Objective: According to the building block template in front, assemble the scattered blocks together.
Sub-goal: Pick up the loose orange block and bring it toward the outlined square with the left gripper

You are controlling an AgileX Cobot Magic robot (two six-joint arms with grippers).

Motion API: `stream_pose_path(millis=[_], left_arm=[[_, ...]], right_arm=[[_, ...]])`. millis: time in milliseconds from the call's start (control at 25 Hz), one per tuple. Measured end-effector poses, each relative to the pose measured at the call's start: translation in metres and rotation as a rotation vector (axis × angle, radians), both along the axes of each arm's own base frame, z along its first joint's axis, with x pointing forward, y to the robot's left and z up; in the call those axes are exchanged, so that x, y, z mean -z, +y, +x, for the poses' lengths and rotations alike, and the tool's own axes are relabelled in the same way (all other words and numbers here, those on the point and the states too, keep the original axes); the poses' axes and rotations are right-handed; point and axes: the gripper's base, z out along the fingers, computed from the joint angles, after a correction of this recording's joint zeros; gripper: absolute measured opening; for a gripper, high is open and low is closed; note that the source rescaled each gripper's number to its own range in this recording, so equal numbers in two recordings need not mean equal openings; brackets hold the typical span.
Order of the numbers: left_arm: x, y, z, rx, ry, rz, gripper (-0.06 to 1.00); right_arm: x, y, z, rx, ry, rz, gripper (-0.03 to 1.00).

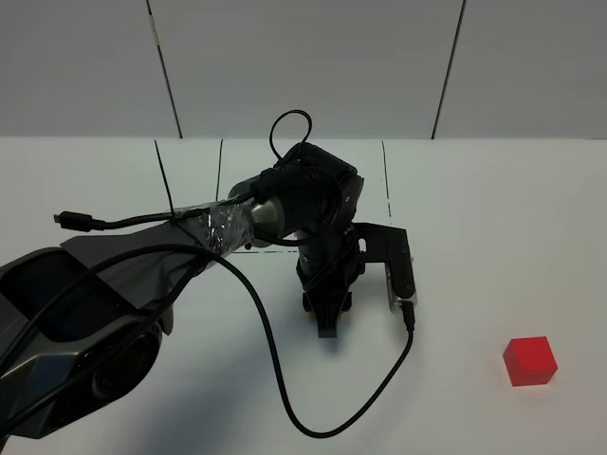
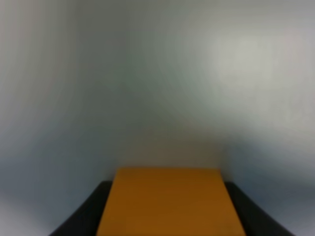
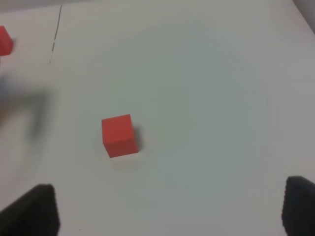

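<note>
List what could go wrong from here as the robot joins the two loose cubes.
1. The left gripper pinches the orange cube; it might twist on release.
2. The red cube lies far to the right, the open right gripper not yet around it; a skewed grasp could knock it away.
3. The loose black cable beside the left gripper might snag.

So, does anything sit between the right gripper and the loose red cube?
Nothing visible does. In the right wrist view the red cube sits on bare table ahead of the open right gripper. The left gripper, shut on the orange cube, is away from it near the table's middle.
</note>
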Motion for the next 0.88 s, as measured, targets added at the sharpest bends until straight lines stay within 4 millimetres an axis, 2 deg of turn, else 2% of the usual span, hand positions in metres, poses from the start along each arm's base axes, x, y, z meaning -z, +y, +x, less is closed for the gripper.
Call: stream_pose_path(millis=[200, 240, 320, 440, 520, 640, 880], left_arm=[[-0.001, -0.003, -0.002, -0.015, 0.021, -0.035, 0.02], [0.000, -0.005, -0.002, -0.021, 0.031, -0.046, 0.10], [-0.001, -0.007, -0.003, -0.044, 0.052, -0.069, 0.34], [-0.003, -0.012, -0.006, -0.067, 0.063, -0.086, 0.76], [-0.004, -0.014, -0.008, -0.078, 0.058, -0.084, 0.93], [-0.012, -0.013, -0.007, -0.114, 0.028, -0.051, 1.00], [-0.050, -0.005, -0.008, -0.252, -0.020, -0.026, 0.99]], right_arm=[[0.000, 0.000, 0.000, 0.000, 0.000, 0.000, 0.81], [0.000, 0.000, 0.000, 0.000, 0.000, 0.000, 0.81], [0.000, 0.000, 0.000, 0.000, 0.000, 0.000, 0.81], [0.000, 0.000, 0.000, 0.000, 0.000, 0.000, 0.81], [0.000, 0.000, 0.000, 0.000, 0.000, 0.000, 0.81], [0.000, 0.000, 0.000, 0.000, 0.000, 0.000, 0.81], [0.000, 0.000, 0.000, 0.000, 0.000, 0.000, 0.81]])
